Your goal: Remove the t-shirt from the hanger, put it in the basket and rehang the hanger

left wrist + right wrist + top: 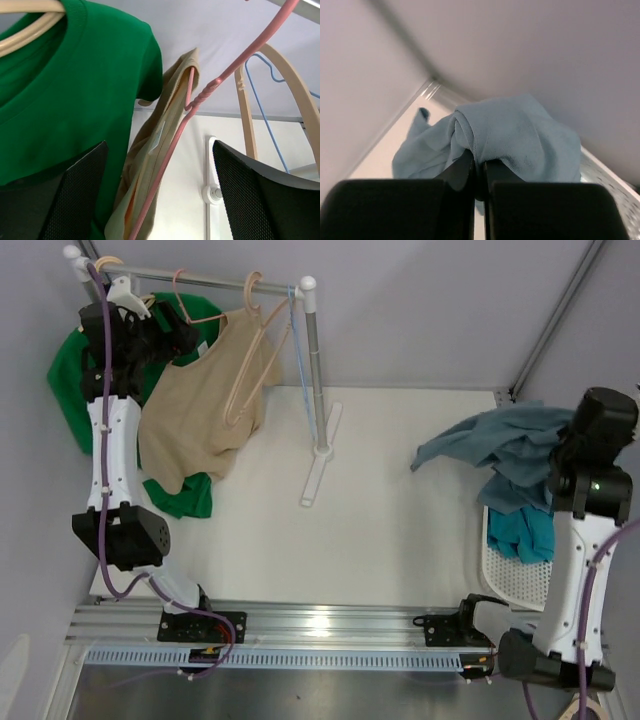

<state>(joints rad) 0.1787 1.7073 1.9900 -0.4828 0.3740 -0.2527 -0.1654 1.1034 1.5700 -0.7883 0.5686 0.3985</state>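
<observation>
I see a white table across the centre of the top view, with grey walls behind. At upper left, the green t-shirt hangs on its cream hanger from the rack. My left gripper sits just beside the shirt, jaws wide apart, holding nothing. At right, my right gripper is clamped on a blue garment.

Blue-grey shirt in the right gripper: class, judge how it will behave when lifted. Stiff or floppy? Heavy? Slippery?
Probably floppy: the blue-grey shirt bunches and drapes in folds. Likely light, as the knit looks thin. Probably not slippery: the right gripper is shut on a small fold.
</observation>
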